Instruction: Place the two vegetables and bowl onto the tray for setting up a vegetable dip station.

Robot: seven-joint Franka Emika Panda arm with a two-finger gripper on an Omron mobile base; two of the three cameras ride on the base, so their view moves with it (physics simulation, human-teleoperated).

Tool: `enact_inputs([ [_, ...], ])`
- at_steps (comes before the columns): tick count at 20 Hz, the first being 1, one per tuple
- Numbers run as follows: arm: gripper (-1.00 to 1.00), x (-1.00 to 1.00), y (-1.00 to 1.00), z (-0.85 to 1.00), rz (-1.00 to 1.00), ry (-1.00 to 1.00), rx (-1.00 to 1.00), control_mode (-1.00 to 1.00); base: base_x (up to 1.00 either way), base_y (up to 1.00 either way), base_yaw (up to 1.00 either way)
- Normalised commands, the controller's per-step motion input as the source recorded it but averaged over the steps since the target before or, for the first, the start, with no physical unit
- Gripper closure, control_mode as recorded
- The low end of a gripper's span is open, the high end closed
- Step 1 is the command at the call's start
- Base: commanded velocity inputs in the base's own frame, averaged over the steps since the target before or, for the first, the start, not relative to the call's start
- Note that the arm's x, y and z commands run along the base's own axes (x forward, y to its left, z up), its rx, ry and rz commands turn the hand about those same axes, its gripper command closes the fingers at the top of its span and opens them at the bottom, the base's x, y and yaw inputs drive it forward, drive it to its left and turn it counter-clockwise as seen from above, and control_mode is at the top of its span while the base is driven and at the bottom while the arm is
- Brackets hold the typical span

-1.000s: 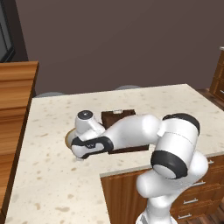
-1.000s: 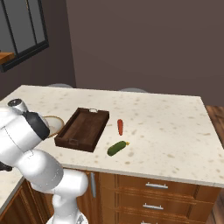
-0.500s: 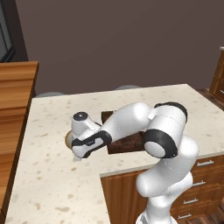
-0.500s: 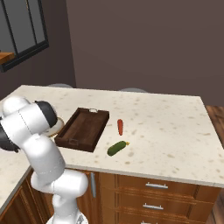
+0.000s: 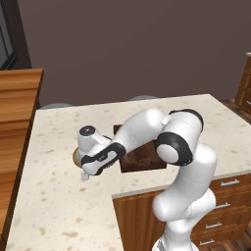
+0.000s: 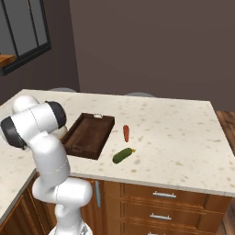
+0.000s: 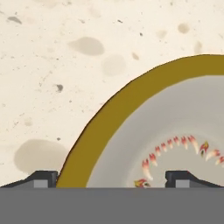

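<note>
The arm (image 5: 147, 130) blocks most of the bowl (image 5: 77, 156) and the tray's (image 5: 142, 161) far side. In the hand view the bowl (image 7: 175, 131) runs off the right edge.

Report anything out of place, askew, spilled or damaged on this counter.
Nothing stands out. The tray sits flat and empty, the cucumber and red pepper lie intact beside it, and the bowl rests upright under the open gripper.

tool (image 7: 111, 179) fingertips straddle bowl (image 7: 175, 127) rim over counter (image 7: 52, 65).
</note>
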Motion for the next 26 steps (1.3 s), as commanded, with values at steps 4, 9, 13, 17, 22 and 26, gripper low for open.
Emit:
enact_inputs([
  [4,1.00,0.08,0.01,-0.07,0.00,0.01,0.00,-1.00,0.00,0.00,0.00],
  [9,1.00,0.03,0.00,-0.07,0.00,0.05,0.00,-1.00,0.00,0.00,0.00],
  [13,1.00,0.01,0.00,-0.03,0.00,0.07,0.00,-1.00,0.00,0.00,0.00],
  [17,1.00,0.00,0.00,0.10,0.00,0.00,0.00,-1.00,0.00,0.00,0.00],
  [22,1.00,-0.06,0.00,0.20,0.00,-0.13,0.00,-1.00,0.00,0.00,0.00],
  [26,1.00,-0.08,0.00,0.25,0.00,-0.25,0.00,-1.00,0.00,0.00,0.00],
])
